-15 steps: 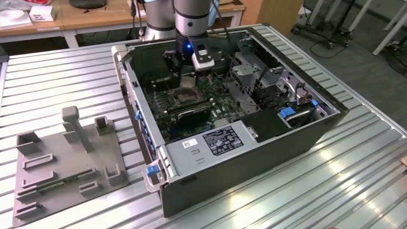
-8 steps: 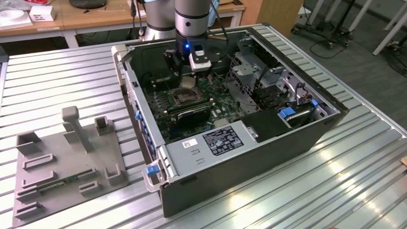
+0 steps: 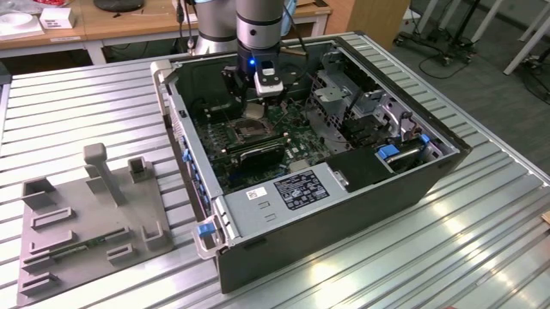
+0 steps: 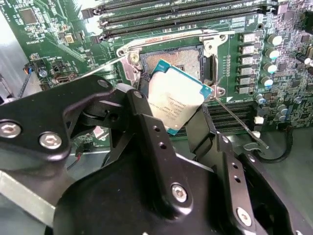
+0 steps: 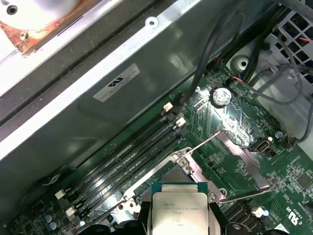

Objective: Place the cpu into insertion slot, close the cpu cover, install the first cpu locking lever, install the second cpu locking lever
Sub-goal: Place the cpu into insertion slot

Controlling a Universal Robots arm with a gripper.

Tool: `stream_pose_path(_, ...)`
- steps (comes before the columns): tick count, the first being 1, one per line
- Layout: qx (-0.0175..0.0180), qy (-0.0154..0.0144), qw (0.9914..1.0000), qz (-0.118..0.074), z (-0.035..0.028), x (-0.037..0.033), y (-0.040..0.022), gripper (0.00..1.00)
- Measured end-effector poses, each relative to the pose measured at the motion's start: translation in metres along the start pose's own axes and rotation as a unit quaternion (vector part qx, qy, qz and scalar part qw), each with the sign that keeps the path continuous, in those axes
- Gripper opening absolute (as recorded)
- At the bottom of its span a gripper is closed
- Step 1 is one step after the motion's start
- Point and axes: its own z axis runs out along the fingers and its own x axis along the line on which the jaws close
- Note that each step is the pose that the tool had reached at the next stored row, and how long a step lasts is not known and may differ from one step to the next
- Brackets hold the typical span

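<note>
My gripper [image 3: 254, 106] is inside the open computer case, shut on the cpu [image 4: 173, 100]. The cpu is a small square chip with a grey metal face, and a black finger [image 4: 142, 115] presses on each side of it. It hangs slightly tilted just above the insertion slot [image 4: 173, 58], a dark square socket with a silver rim on the green motherboard. In the first wrist view the cpu [image 5: 178, 210] sits over the slot [image 5: 164, 182], and the cpu cover [image 5: 242, 159] stands swung open beside it. A thin locking lever [image 4: 239, 125] sticks out free.
Long black memory slots [image 5: 122, 161] run beside the socket, along the case's grey side wall [image 5: 122, 98]. Cables and a drive cage [image 3: 344, 103] crowd the exterior view's right. A grey fixture plate [image 3: 86, 219] lies on the slatted table at the exterior view's left.
</note>
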Motion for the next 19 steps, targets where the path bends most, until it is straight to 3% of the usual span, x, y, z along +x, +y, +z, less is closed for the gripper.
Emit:
stream_pose_path(4,0.0001,-0.0025,0.99964,0.027,0.0002,0.0,0.0,0.54)
stream_pose_path(8,0.0004,-0.0058,0.998,0.063,0.0004,0.0,-0.0001,0.54)
stream_pose_path(12,0.0008,-0.0091,0.995,0.099,0.0007,0.0,-0.0001,0.54)
stream_pose_path(17,0.0011,-0.013,0.98985,0.141,0.0009,0.0,-0.0001,0.54)
stream_pose_path(19,0.0011,-0.0131,0.98976,0.142,0.0009,0.0,-0.0001,0.54)
